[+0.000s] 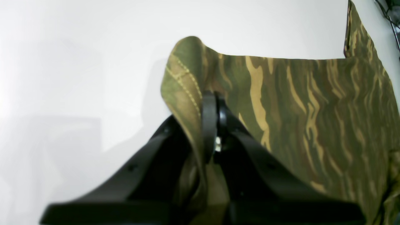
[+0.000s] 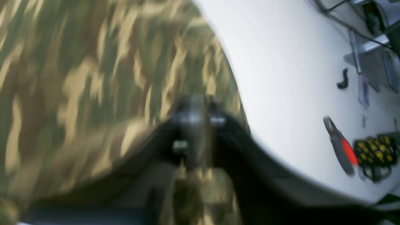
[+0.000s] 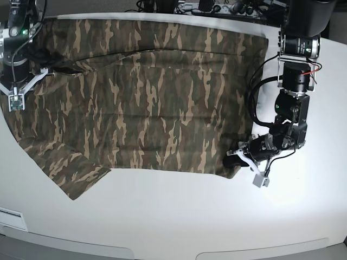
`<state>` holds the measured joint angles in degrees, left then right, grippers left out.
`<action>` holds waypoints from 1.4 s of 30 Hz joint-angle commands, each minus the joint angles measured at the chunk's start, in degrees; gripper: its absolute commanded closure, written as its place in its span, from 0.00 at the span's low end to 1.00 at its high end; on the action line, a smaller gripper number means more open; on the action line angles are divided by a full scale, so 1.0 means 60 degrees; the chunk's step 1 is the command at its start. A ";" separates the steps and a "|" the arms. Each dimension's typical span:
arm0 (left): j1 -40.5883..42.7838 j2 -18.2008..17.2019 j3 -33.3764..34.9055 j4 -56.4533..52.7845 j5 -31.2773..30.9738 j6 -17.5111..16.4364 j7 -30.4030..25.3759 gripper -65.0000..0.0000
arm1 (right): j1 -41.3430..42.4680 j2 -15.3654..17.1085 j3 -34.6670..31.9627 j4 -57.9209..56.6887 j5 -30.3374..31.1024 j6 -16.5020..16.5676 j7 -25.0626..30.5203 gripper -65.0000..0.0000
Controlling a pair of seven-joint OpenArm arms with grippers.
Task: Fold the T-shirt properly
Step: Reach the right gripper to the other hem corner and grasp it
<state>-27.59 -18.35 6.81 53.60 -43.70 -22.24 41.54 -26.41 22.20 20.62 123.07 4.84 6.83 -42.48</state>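
The camouflage T-shirt (image 3: 152,97) lies spread across the white table (image 3: 173,216), with a sleeve sticking out at the front left. At the shirt's front right corner, my left gripper (image 3: 234,157) is shut on the stitched hem. In the left wrist view the left gripper (image 1: 214,103) has its black fingers pinched together, and the T-shirt (image 1: 312,118) corner is lifted and folded over them. My right gripper (image 3: 51,70) is at the shirt's far left edge. The right wrist view is blurred: the right gripper (image 2: 195,109) hangs over the T-shirt (image 2: 93,78), and its jaw gap is unclear.
Pliers with a red handle (image 2: 342,147) and a yellow-and-black object (image 2: 373,153) lie on the table near the right arm. Cables and equipment (image 3: 217,8) run along the table's far edge. A black cable (image 3: 254,97) hangs beside the left arm.
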 commanded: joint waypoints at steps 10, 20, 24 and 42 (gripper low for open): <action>-0.0113 -0.0091 0.0033 0.0029 0.2280 0.0346 -0.0135 1.00 | 0.4557 0.1140 0.0069 -0.5078 0.2167 0.1282 0.0495 0.51; -0.0113 -0.0004 0.0033 0.0029 0.2175 0.0353 -0.0197 1.00 | 0.9187 0.1147 0.0066 -1.2269 0.3723 0.2812 0.0849 0.51; -0.0113 -0.0007 0.0033 0.0029 0.2175 0.0262 -0.0164 1.00 | 0.9959 0.1144 0.0066 -1.3701 0.3275 0.2656 0.1690 0.51; -0.0109 -0.0007 0.0033 0.0029 0.1920 0.0204 -0.0160 1.00 | 0.9242 0.1016 0.0062 -1.3781 0.4025 0.4036 0.0947 0.51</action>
<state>-27.94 -17.96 7.01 53.95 -34.28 -21.87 37.30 27.77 27.51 20.86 39.75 28.84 30.94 -36.12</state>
